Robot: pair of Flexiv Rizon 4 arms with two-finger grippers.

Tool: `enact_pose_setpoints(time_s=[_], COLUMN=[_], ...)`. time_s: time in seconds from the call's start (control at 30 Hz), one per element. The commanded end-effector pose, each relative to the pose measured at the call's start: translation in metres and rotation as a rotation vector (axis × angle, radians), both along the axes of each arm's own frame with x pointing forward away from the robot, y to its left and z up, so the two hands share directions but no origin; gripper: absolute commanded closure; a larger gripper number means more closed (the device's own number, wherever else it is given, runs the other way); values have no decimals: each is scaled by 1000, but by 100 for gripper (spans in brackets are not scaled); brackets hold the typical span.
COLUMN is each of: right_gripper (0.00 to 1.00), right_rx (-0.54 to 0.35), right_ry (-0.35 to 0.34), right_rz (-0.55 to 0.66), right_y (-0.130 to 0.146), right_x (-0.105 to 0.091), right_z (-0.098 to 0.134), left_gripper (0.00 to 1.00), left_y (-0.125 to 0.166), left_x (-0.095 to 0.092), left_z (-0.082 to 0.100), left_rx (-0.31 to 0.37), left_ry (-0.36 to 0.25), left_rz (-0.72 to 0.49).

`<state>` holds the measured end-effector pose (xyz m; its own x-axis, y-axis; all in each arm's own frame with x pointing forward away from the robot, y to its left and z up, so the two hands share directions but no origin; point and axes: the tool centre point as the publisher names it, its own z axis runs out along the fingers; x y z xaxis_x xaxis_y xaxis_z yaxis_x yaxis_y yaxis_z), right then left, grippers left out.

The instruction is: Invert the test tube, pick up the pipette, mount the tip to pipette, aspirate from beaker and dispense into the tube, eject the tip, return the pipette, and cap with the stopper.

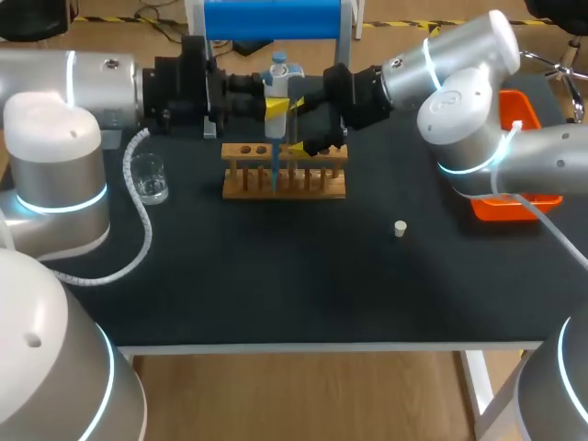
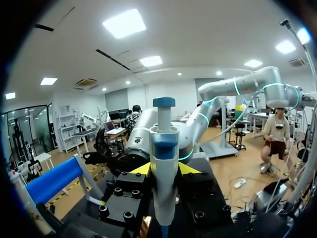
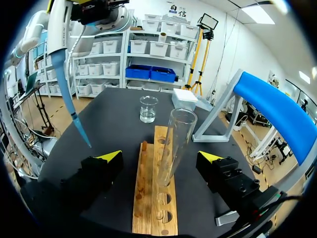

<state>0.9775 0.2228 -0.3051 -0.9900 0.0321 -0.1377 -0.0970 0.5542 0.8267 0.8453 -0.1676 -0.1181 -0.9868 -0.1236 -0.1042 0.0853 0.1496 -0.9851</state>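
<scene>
While the beaker [image 1: 149, 179] stands at the desk's [image 1: 276, 276] left, the left arm [image 1: 83, 78] stretches level along the far edge. Its jaws are clamped on the upright pipette [image 1: 278, 83], whose blue tip [image 3: 69, 99] points down just near of the wooden rack [image 1: 243, 184]. The right arm [image 1: 413, 73] reaches in slanting downward, its jaws spread wide either side of the test tube [image 3: 174, 144] in the rack, touching neither side. The stopper [image 1: 400, 228] lies nearer, rightward.

Bright, even light falls from white ceiling panels [image 2: 124, 22], which glare in the left wrist view. In the head view the black table [image 1: 276, 276] shows only faint, soft shadows, while the pale left arm [image 1: 55, 165] at the frame's left shines almost white. The glass test tube [image 3: 174, 144] carries thin highlights.
</scene>
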Motion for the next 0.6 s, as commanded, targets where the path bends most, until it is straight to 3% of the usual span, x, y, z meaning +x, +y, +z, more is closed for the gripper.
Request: enact_pose_setpoints(time_s=[0.03,0.6], right_gripper=[0,0], right_rx=[-1,6], right_ry=[2,-1], right_rz=[3,9], right_y=[-1,-8], right_x=[1,2], right_z=[0,5], left_gripper=[100,100], left_y=[-1,-2], left_x=[1,-2], left_z=[-3,-4], left_rx=[-5,-7], left_ry=[-1,2], left_rz=[-8,-16])
